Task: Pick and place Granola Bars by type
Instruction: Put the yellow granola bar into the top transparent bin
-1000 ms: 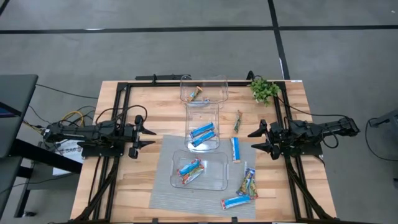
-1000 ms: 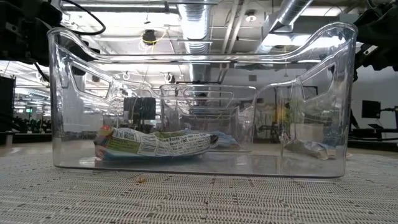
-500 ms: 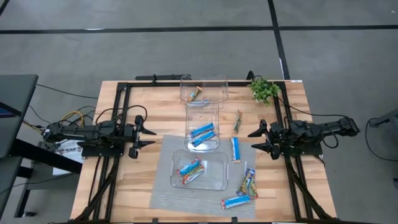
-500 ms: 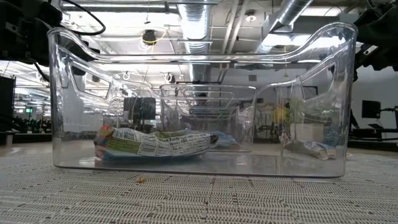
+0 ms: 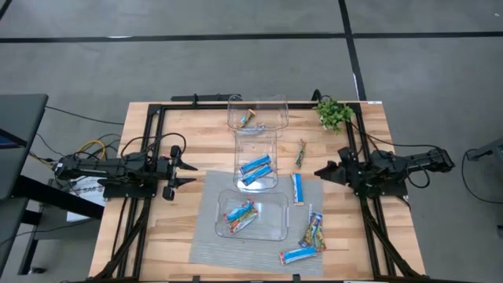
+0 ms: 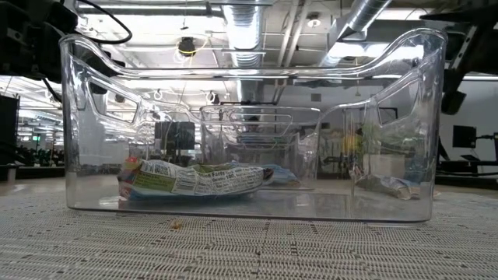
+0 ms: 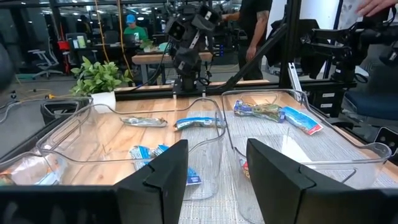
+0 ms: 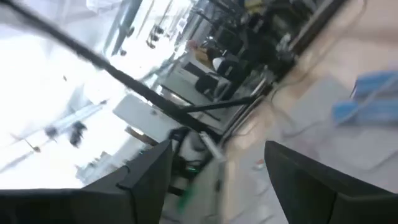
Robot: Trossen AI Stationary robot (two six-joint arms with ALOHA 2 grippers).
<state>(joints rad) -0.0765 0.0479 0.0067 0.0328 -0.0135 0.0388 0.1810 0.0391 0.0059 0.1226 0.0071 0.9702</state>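
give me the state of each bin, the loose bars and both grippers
far bin: holds one multicoloured bar and one blue-and-white bar
middle bin: holds blue bars
near bin: holds mixed bars
loose bars: flat on the table, unsorted
left gripper: open, empty
right gripper: open, empty

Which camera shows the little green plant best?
The left wrist view: the plant sits whole at the table's far right corner. The high view shows it leafy but smaller. The low and right wrist views don't show it clearly.
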